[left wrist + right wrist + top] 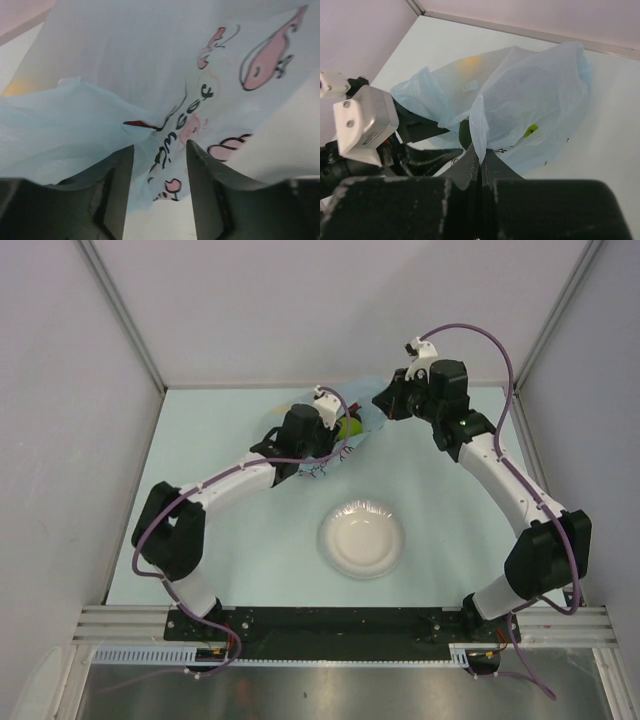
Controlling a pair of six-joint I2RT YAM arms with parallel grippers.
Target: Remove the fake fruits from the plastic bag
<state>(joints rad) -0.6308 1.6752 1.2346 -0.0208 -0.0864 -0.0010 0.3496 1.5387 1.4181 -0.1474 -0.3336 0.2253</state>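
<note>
The plastic bag (345, 447) (535, 90), light blue with pink and dark drawings, lies at the back of the table. Through the film I make out a green fruit (350, 426), a yellow-green patch (531, 131), an orange-yellow glow (470, 62) and a dark green shape (464, 134); other fake fruits are hidden. My right gripper (482, 161) (384, 400) is shut on an edge of the bag and holds it up. My left gripper (159, 147) (337, 430) is at the bag's left side, jaws apart, the printed film (165, 135) hanging between its fingers (197, 165).
A round white plate (362, 540) sits in the middle of the table, nearer than the bag. Grey walls and metal rails close the table in at the back and both sides. The left arm's white camera mount (364, 126) is close beside my right gripper.
</note>
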